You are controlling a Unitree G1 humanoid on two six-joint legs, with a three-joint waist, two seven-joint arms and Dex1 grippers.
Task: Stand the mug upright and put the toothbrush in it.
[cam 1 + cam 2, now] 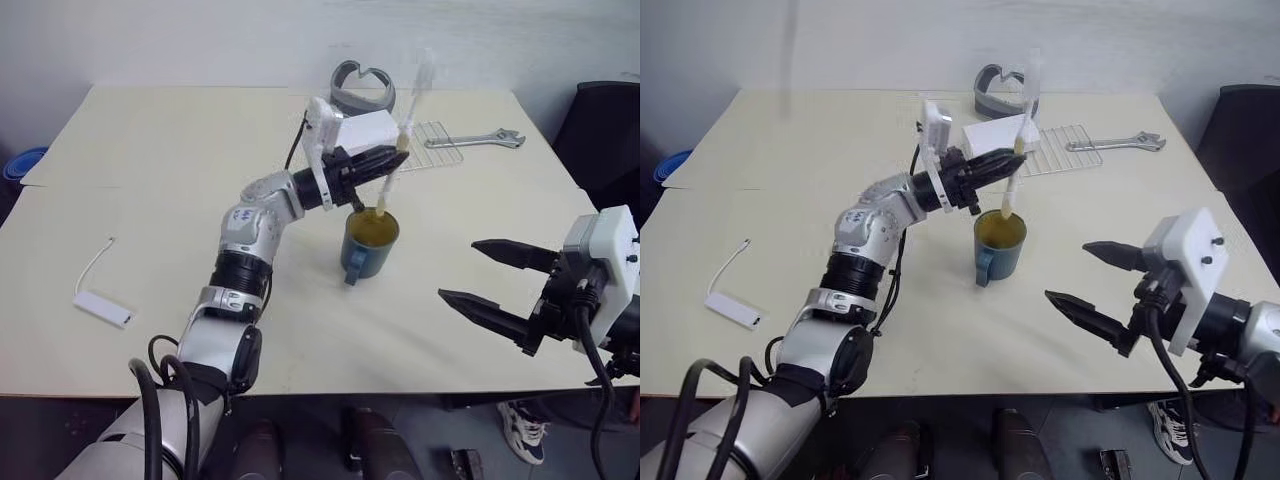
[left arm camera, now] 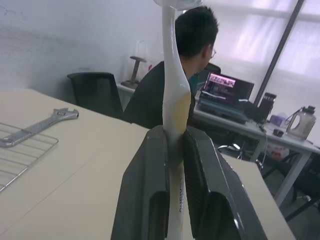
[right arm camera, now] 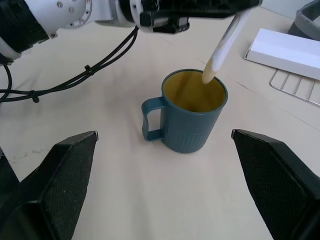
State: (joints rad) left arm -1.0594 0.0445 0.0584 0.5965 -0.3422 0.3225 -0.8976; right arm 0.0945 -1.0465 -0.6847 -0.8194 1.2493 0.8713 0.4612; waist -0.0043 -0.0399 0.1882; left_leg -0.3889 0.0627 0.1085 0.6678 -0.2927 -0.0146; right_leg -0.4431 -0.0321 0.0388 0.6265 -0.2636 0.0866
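Left tool (image 1: 388, 160) is clamped on the toothbrush (image 1: 405, 125), its two black fingers (image 2: 150, 185) pressed against the handle from either side. It hangs above the mug (image 1: 368, 243), just behind the rim. The toothbrush stands nearly upright in the grip, tilted a little: its bristle end points up, away from the mug, and its tan lower tip reaches down to the mug's mouth, at or just inside the rim on the far side. Whether the tip touches the inner wall cannot be told.

That mug stands upright on the tabletop (image 1: 150, 200), roughly in the middle of it, mouth up, handle turned toward the robot. Its yellowish inside holds nothing but the tip of the toothbrush at the rim.

Right tool (image 1: 497, 283) has its fingers wide apart and holds nothing. It hovers to the right of the mug and nearer the robot, well apart from it, with the fingers pointing toward the mug.

Behind the mug lie a white box (image 1: 365, 128) and a wire rack (image 1: 433, 145), with a grey curved thing (image 1: 362, 88) further back at the far edge. A wrench (image 1: 490, 139) lies behind the mug to the right, beside the rack. Far to the left of the mug, near the front edge, lies a small white dongle (image 1: 103, 307) with a thin cord.

A person (image 2: 167, 85) sits at a desk with a laptop (image 2: 225, 90) beyond the tabletop.
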